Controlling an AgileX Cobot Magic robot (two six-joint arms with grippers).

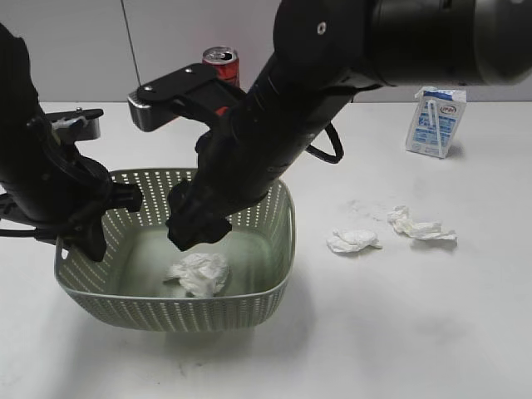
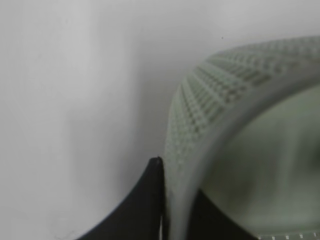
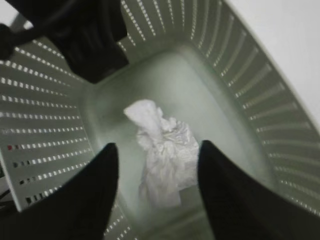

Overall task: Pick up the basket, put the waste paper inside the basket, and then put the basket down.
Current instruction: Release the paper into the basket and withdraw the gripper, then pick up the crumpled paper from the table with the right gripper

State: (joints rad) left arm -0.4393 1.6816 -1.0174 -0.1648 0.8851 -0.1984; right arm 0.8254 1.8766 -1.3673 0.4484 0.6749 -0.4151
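Tissue wad lies on the floor of the basket, below the right gripper, whose jaws gape wide and hold nothing. Two more wads sit on the table: light, soft, best pinched mid-bulk. The left gripper clamps the thin, probably flexible rim of the basket's left wall.

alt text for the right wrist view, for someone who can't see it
Open right gripper hovers above a crumpled wad of white tissue paper lying on the floor of the pale sage-green perforated plastic basket. Dark arm hardware shows at the basket's far rim.
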